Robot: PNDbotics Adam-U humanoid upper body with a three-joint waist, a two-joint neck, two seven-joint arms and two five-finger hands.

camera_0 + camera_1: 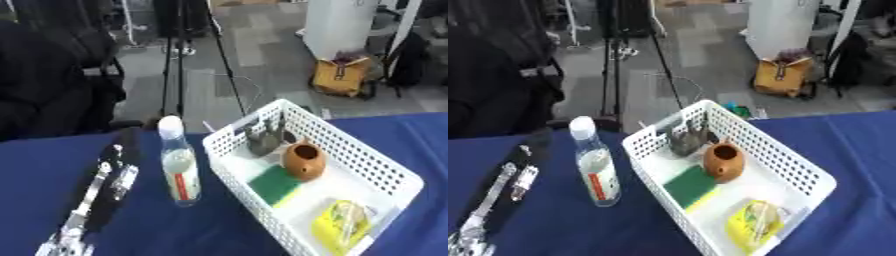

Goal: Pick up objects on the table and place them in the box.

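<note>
On bench [52,165], bottle [179,167] stands upright just left of box [385,172], last item out. Left arm alongside; left hand [465,244] at lower corner, fingers unreadable. Next: grasp bottle, lift over wall.

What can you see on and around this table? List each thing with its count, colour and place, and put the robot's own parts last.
Table: one, blue cloth, across the foreground.
Basket: one, white, right of centre.
Pot: one, brown, round, mid-basket.
Sponge: one, green and yellow, basket floor beside the pot.
Packet: one, yellow, basket's near end.
Dark object: one, grey, basket's far end; unidentifiable.
Bottle: one, clear, white cap, red label, upright, left of basket.
Bag: one, yellow, on floor behind.
Left arm: black and silver, on the table at left.
</note>
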